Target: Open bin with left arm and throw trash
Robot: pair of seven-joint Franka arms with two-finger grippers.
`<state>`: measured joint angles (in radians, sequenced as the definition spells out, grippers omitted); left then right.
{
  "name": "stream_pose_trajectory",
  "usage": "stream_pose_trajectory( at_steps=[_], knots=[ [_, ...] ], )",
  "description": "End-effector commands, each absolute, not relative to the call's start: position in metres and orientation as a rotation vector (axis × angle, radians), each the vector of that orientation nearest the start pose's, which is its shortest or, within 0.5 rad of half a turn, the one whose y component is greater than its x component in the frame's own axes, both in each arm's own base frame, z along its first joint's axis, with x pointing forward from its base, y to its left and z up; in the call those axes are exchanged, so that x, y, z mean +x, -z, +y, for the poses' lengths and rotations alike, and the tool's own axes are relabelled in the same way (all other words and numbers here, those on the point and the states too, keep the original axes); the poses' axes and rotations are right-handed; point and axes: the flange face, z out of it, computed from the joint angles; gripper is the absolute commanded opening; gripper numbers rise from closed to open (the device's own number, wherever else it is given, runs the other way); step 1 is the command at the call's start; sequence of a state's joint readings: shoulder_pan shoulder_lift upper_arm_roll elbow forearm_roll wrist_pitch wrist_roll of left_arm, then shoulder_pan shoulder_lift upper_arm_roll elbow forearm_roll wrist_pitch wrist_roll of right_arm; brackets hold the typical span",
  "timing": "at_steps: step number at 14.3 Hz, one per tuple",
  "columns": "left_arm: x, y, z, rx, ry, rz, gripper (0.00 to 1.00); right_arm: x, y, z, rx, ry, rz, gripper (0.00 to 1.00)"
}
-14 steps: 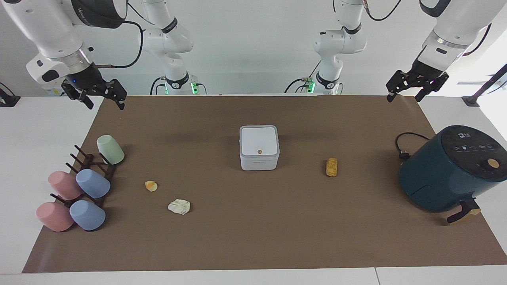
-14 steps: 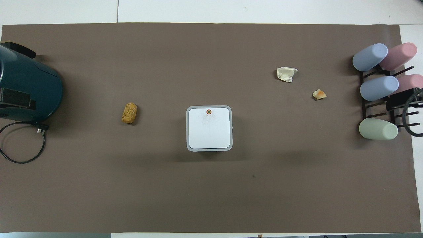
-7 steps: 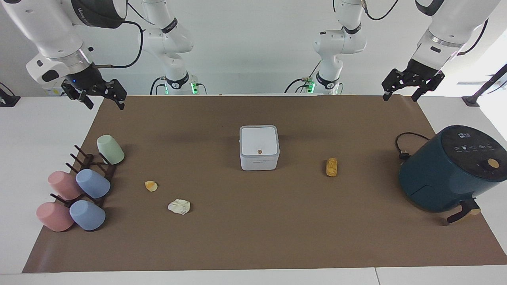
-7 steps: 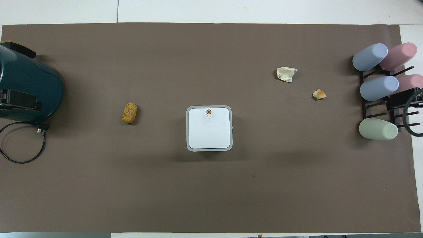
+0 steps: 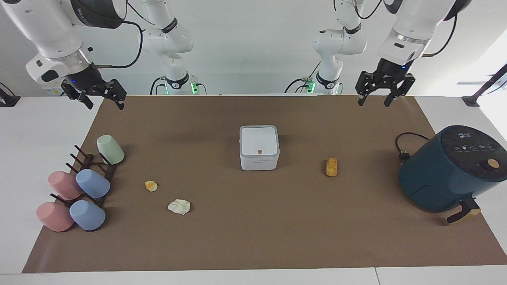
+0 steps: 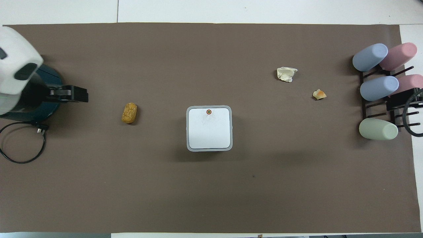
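Note:
The white square bin point(image 5: 259, 147) stands mid-mat with its lid shut and the orange-ringed button point(image 5: 259, 151) on top; it also shows in the overhead view point(image 6: 209, 128). The golden-brown cylinder point(image 5: 331, 167) lies toward the left arm's end. The white paper wad point(image 5: 179, 206) and the orange-yellow lump point(image 5: 151, 185) lie toward the right arm's end. My left gripper point(image 5: 374, 101) is open, empty and raised, and in the overhead view point(image 6: 79, 95) it hangs over the mat between air fryer and cylinder. My right gripper point(image 5: 105, 105) is open and empty, waiting over the mat's corner.
A dark teal air fryer point(image 5: 449, 170) with a black cord point(image 5: 404, 144) stands at the left arm's end. A dark rack point(image 5: 89, 166) with several pastel cups point(image 5: 92, 184) stands at the right arm's end.
My left gripper has swung from beside the mat's corner inward toward the middle of the table. My right arm, the bin and the trash have not moved.

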<state>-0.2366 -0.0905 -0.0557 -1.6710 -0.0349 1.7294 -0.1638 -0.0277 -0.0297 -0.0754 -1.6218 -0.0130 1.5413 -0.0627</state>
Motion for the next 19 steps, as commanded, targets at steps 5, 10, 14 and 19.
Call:
stream_pose_trajectory(
  at_steps=[5, 10, 14, 19],
  knots=[
    [0.498, -0.567, -0.285, -3.234, 0.442, 0.399, 0.0, 0.572, -0.587, -0.006, -3.123, 0.035, -0.097, 1.0],
    [0.497, -0.511, -0.358, -3.265, 0.513, 0.467, 0.0, 0.62, -0.532, 0.032, -3.129, 0.14, -0.192, 1.0],
    [0.494, -0.459, -0.402, -3.291, 0.525, 0.483, 0.0, 0.651, -0.494, 0.053, -3.111, 0.279, -0.241, 1.0],
    [0.489, -0.422, -0.406, -3.272, 0.449, 0.508, 0.0, 0.662, -0.439, 0.077, -3.047, 0.355, -0.276, 1.0]
  ],
)
